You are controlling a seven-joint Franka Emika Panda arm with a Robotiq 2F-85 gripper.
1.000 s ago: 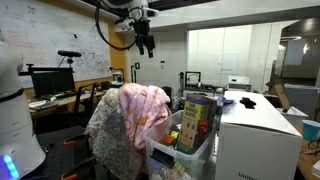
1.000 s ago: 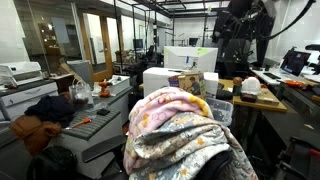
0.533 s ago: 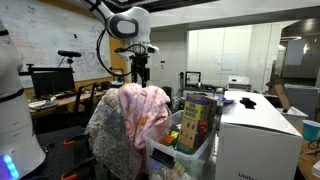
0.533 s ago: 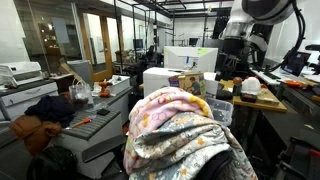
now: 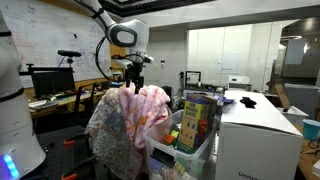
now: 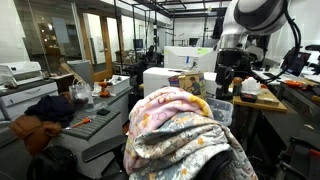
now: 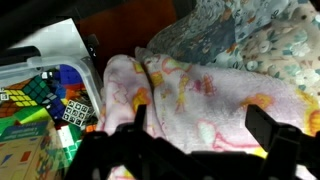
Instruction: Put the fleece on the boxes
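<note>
The pink fleece with small yellow and orange figures lies draped over a chair, on top of a paler floral blanket; it also shows in an exterior view and fills the wrist view. My gripper hangs open just above the fleece's top; in the wrist view the two dark fingers stand wide apart with fleece between them. The translucent bin with colourful cartons and the white box stand beside the chair.
A desk with monitors stands behind the chair. A white robot body is at the near edge. In an exterior view a cluttered bench and a table with a white object flank the chair.
The arm has come down from high above to just over the top of the fleece. The fleece has not moved.
</note>
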